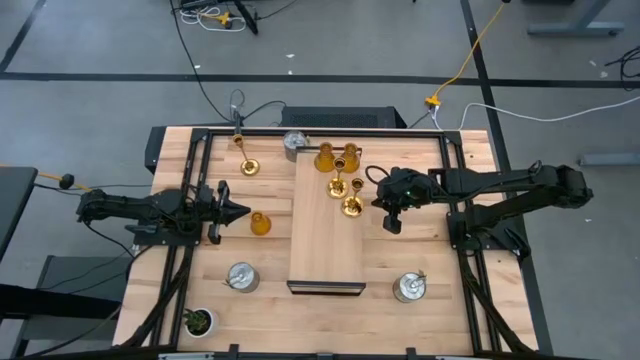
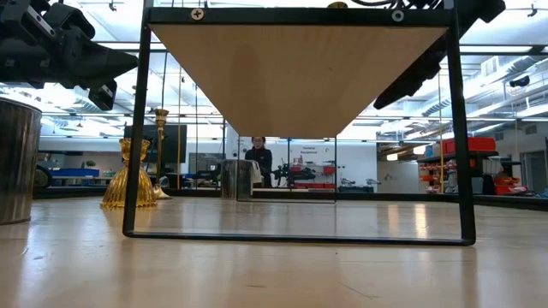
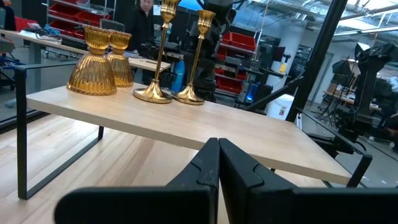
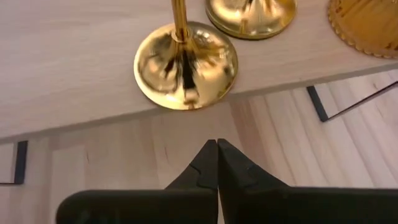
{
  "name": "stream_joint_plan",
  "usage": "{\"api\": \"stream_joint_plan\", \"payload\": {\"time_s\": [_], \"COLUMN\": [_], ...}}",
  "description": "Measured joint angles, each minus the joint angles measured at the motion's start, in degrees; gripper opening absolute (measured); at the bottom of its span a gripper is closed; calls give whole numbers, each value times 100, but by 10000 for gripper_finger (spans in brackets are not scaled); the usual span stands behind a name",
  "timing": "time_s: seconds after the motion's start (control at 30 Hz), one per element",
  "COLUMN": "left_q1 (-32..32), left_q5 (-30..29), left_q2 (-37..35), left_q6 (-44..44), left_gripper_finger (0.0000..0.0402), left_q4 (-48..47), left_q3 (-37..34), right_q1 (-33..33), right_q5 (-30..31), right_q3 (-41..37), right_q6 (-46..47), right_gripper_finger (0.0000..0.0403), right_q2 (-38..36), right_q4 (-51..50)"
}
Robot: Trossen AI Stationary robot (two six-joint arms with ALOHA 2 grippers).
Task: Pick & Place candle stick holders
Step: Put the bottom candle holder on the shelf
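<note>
Silver holder [image 2: 17, 160] looms nearest in low view, at desk's left edge. Raised shelf [image 1: 325, 240] mid-desk carries two amber holders [image 1: 324, 157], two gold stems [image 1: 351, 205] at its far end. Third amber holder [image 1: 260, 223] on desk, just ahead of left gripper [image 1: 238, 210], fingers pressed together, empty. Right gripper [image 1: 392, 224] clamped shut, empty, beside shelf's right edge near gold base. Potted plant [image 1: 198, 321] at near left corner. Low and left wrist views show person [image 2: 259, 159] in room behind. Wood-plank desk, grey floor, cables.

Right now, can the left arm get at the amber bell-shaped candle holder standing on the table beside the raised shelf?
Probably yes. The left gripper is shut and empty, pointing at the amber candle holder, with only bare table between them. It would have to open first.
</note>
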Motion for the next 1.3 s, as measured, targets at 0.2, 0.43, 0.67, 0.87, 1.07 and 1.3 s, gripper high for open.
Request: {"api": "stream_joint_plan", "payload": {"time_s": [0.2,0.43,0.67,0.87,1.07,1.3], "left_q1": [-1,-2,-2,-1,0,0], "left_q5": [0,0,0,0,0,0], "left_q2": [0,-1,-2,-1,-2,-2], "left_q6": [0,0,-1,1,-1,0], "left_gripper_finger": [10,10,10,10,10,10], "left_q4": [0,0,0,0,0,0], "left_q3": [-1,0,-1,0,-1,1], "right_q1": [0,0,0,-2,-2,-2], "right_q5": [-2,-2,-2,-118,-297,-308], "right_q3": [-34,-39,-40,-40,-40,-39], "right_q6": [-6,-87,-87,-87,-32,-22], "right_gripper_finger": [1,1,1,1,1,1], "right_q2": [0,168,345,343,369,435], "right_q4": [302,407,476,682,766,831]}}
